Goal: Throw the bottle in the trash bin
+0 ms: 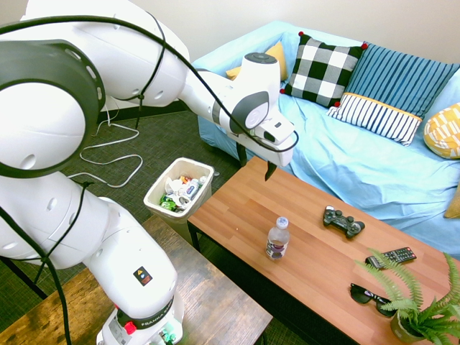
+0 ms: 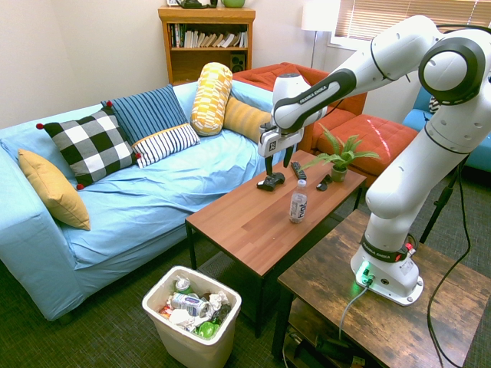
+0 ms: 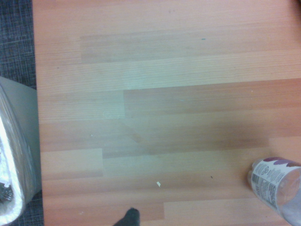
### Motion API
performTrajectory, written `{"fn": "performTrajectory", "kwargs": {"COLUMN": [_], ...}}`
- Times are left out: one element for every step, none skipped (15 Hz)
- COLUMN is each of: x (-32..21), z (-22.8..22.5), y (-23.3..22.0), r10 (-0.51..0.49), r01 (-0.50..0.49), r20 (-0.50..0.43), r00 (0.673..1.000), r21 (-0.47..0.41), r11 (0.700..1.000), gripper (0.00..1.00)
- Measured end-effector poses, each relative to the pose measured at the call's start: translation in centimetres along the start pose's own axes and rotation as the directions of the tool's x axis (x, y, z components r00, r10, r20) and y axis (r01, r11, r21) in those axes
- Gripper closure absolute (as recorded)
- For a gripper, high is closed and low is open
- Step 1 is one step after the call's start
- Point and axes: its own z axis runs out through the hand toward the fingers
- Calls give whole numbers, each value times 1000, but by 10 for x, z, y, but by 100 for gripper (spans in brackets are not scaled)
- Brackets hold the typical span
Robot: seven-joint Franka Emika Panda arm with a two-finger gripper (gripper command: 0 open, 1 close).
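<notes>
Bottle [image 1: 277, 239] and gripper [image 2: 278, 165] are apart: you have the fingers spread wide over the coffee table [image 1: 248, 208], with nothing between them. The bottle stands upright on the table, near its long edge on the side facing your arm's base, its white cap on top and a printed label around its clear body. You can see the trash bin [image 2: 191, 317] on the floor just beyond the table's end, close to the wooden surface [image 1: 208, 287] your arm stands on. It already holds crumpled white paper, a labelled bottle and something green.

Further along the table from the bin you have the black game controller [image 1: 343, 222], the remote [image 1: 391, 258], the sunglasses [image 1: 372, 299] and a potted fern [image 1: 420, 309]. The controller lies toward the sofa [image 1: 316, 151] side, and the fern stands near the far end. Your sofa has a light blue cover and carries a checkered cushion [image 1: 323, 70], striped ones and yellow ones. In the wrist view, you see the bottle at one edge of the picture and part of the bin at the opposite edge, with wood grain between them.
</notes>
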Motion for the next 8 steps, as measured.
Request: {"fn": "performTrajectory", "kwargs": {"x": [0, 2, 7, 15, 26, 38, 50, 61], "z": [1, 0, 0, 1, 3, 7, 12, 18], "y": [0, -2, -3, -3, 0, 5, 13, 21], "r10": [1, 12, 30, 54, 85, 117, 142, 169], "r01": [-1, -12, -30, -54, -86, -117, -143, -170], "r20": [1, -1, -8, -18, -25, -28, -25, -21], "r00": [1000, 1000, 1000, 998, 996, 993, 989, 985], "r21": [-1, 1, 0, -5, -12, -16, -22, -30], "r11": [1000, 1000, 1000, 999, 996, 993, 989, 985], "gripper": [0, 0, 0, 0, 0, 0, 0, 0]}}
